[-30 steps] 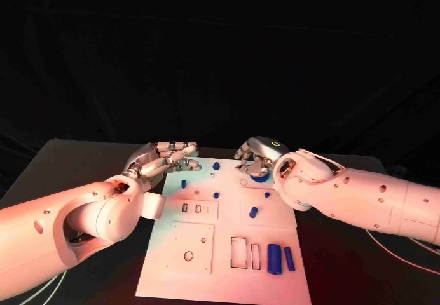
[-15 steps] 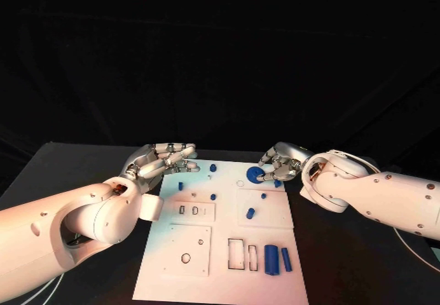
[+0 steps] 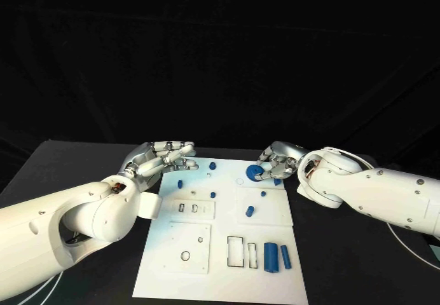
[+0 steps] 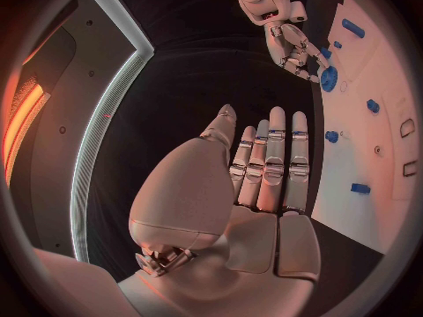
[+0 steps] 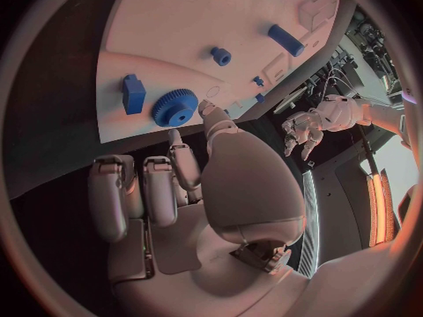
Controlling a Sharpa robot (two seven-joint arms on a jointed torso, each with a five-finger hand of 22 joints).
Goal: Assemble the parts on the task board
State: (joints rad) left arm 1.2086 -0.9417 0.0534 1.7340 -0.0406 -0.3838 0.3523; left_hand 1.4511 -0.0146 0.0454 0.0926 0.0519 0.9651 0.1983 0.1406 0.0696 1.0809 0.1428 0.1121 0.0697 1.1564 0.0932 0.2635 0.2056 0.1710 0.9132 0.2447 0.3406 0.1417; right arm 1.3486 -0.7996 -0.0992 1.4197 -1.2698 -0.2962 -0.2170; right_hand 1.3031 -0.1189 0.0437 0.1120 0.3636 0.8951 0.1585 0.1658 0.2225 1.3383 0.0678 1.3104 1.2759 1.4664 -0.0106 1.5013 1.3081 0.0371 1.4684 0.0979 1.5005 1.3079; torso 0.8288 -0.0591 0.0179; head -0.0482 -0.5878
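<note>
Blue plastic, the gear (image 3: pixel 254 171) lies flat at the far right corner of the white board (image 3: pixel 174 249), just beside my right hand (image 3: pixel 280 162), whose fingers are loosely curled and hold nothing. My left hand (image 3: pixel 163 159) hovers open at the far left edge. I judge the gear light, stiff, toothed; best pinched across its rim. No writing shows.

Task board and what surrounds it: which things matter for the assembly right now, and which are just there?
For the job:
task board
blue gear
two blue bars
small blue pegs
right hand, beside the gear
left hand, empty

Just there:
black table
cables
</note>
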